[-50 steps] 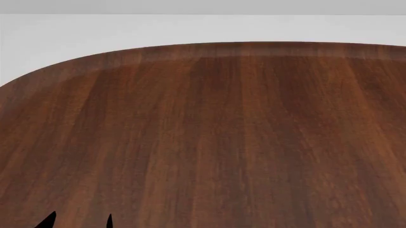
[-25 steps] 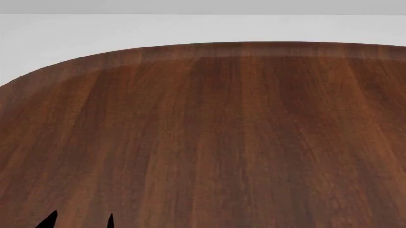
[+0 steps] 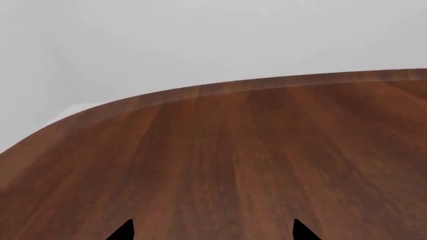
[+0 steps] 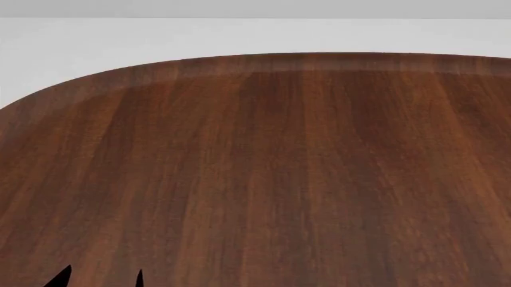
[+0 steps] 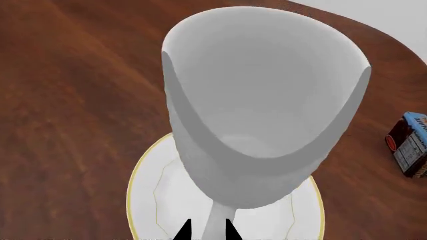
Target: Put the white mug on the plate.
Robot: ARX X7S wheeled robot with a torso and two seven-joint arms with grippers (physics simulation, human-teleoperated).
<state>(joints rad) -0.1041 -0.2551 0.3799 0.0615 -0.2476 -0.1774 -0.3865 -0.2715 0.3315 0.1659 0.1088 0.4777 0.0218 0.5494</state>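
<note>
In the right wrist view the tall all-white mug (image 5: 260,100) fills the frame, its open mouth facing the camera. My right gripper (image 5: 209,231) is shut on the mug's white handle (image 5: 215,222), with one dark fingertip on each side. The round white plate (image 5: 150,200) with its thin gold-yellow rim lies on the table directly under the mug; I cannot tell whether the mug touches it. My left gripper (image 3: 212,231) is open and empty over bare wood. Its tips also show in the head view (image 4: 100,278). Mug and plate are out of the head view.
The dark wooden table (image 4: 279,167) has a rounded far edge against a pale wall. A small blue and red packet (image 5: 408,145) lies on the table beside the plate, near the table's edge.
</note>
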